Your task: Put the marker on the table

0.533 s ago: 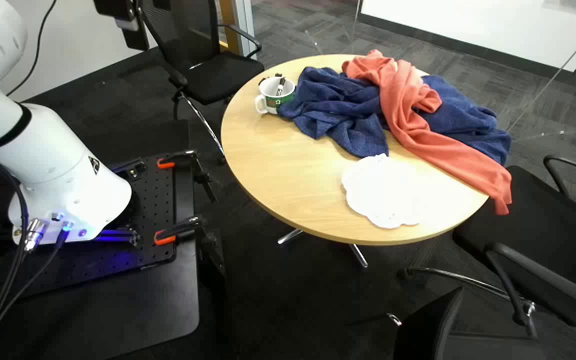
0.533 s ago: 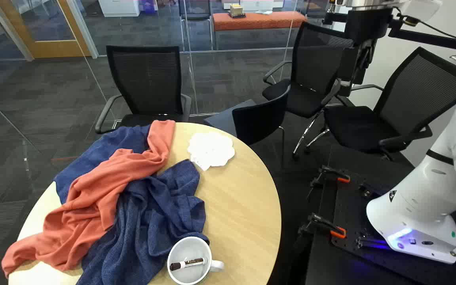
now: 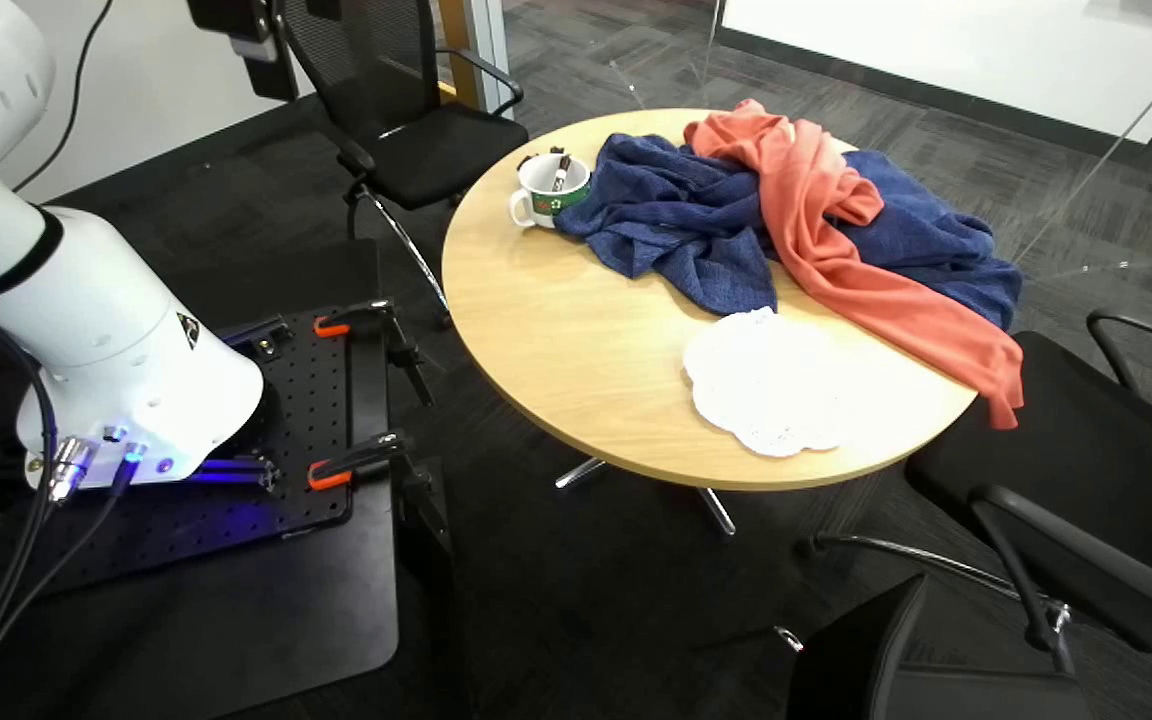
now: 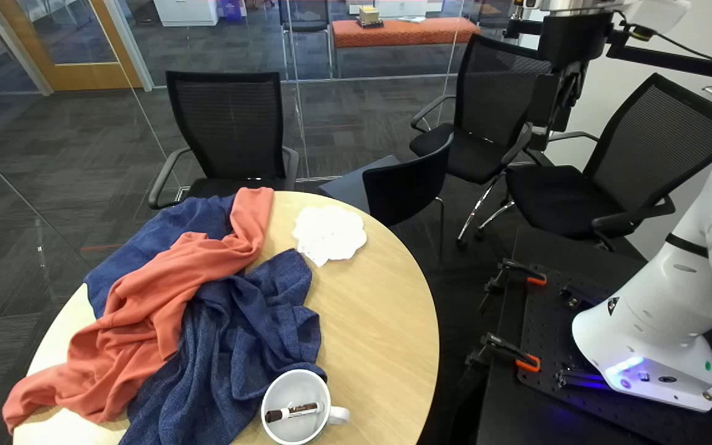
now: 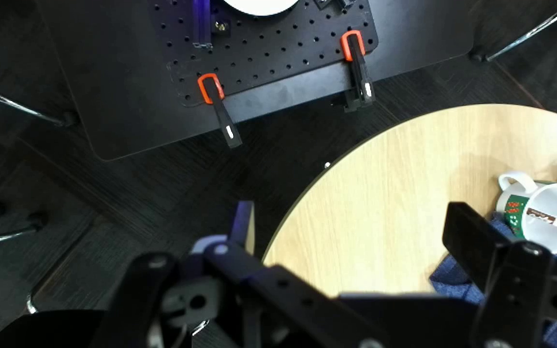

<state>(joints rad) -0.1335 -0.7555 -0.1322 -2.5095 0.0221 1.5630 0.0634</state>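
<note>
The marker, a thin dark stick with a white band, leans inside a white mug (image 3: 542,208) with a green band. The marker shows in both exterior views (image 3: 561,173) (image 4: 291,412) and in the wrist view (image 5: 555,221). The mug also shows in an exterior view (image 4: 339,415) and at the right of the wrist view (image 5: 514,212). It stands on the round light wooden table (image 3: 576,330) (image 4: 381,321) (image 5: 380,193), near its edge. My gripper (image 5: 351,215) is open and empty, high above the table's edge and the floor, apart from the mug. An exterior view shows it too (image 4: 547,120).
A blue cloth (image 3: 676,210) touches the mug, with an orange cloth (image 3: 816,220) over it. A white scalloped sheet (image 3: 766,380) lies on the table. Black chairs (image 3: 446,150) (image 4: 226,123) stand around. Clamps (image 5: 219,108) (image 5: 356,63) stick out from the robot's base table.
</note>
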